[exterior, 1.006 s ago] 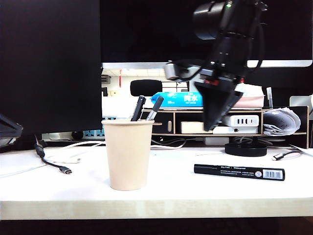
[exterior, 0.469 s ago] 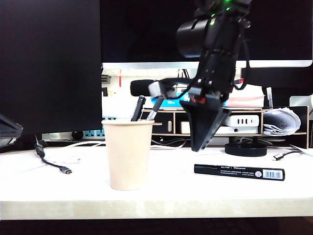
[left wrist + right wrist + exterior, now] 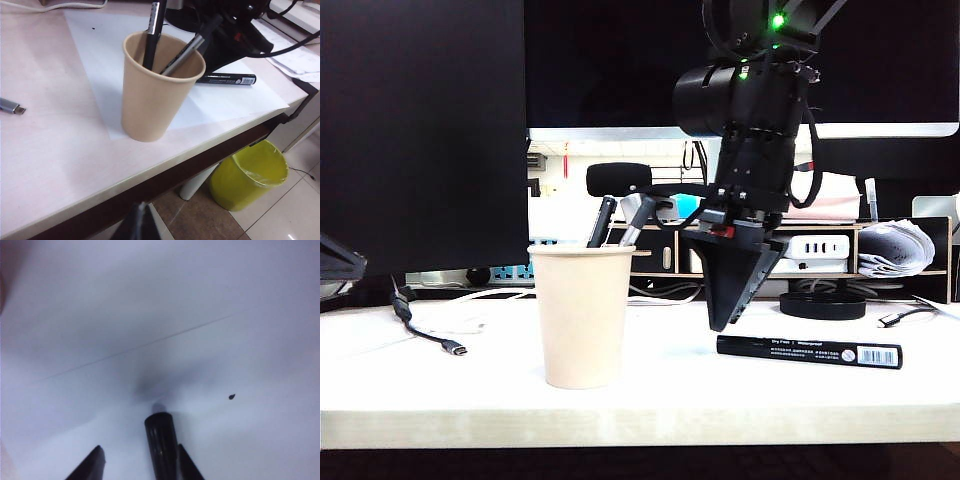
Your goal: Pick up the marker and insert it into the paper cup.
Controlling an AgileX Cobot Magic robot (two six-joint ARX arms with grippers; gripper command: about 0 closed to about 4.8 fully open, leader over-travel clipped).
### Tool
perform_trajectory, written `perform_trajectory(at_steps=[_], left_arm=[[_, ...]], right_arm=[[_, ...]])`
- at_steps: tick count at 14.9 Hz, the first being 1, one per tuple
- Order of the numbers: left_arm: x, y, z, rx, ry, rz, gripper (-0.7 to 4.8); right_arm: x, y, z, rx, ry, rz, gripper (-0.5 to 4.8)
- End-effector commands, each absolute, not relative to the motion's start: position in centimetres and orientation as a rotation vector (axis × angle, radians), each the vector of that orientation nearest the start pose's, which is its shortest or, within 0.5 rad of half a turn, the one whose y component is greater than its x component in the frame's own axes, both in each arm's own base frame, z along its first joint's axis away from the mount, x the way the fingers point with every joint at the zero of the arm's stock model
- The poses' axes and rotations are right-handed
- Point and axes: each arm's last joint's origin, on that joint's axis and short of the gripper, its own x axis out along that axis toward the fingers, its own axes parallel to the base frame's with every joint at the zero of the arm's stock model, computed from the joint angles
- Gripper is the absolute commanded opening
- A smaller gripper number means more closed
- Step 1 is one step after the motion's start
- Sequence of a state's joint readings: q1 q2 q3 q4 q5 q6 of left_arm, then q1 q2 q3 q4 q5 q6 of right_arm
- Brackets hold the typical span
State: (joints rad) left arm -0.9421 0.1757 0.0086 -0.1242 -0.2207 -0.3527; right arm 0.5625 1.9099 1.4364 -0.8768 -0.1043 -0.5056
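Left gripper (image 3: 141, 223): only a dark sliver shows in its wrist view, below the table (image 3: 420, 385) edge; it is clenched on nothing. Paper cup (image 3: 582, 315) stands upright left of centre on a white sheet (image 3: 100, 60), two slim pens (image 3: 620, 222) leaning inside. Right gripper (image 3: 722, 322) hangs tip-down just right of the cup, over the plain end of the marker (image 3: 809, 351). Its wrist view shows the fingers (image 3: 92, 465) spread, released, straddling that end without gripping. Marker lies flat on the sheet, barcode end pointing right. Yellow bin (image 3: 248, 175) sits on the floor.
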Motion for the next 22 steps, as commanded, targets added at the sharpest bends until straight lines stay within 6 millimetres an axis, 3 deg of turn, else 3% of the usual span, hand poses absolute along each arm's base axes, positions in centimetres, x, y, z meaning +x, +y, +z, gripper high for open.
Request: perform_trajectory(at_steps=[1,22], left_arm=[[6.6,-8.0,14.1,-0.171,0.362,-0.660,-0.05],[6.6,-8.0,14.1,-0.171,0.362,-0.660,-0.05]], right_arm=[[31.7,20.4,20.1,-0.754,1.155,0.860,1.89],[32.5,20.6,17.6,-0.772,1.210,0.821,1.69]])
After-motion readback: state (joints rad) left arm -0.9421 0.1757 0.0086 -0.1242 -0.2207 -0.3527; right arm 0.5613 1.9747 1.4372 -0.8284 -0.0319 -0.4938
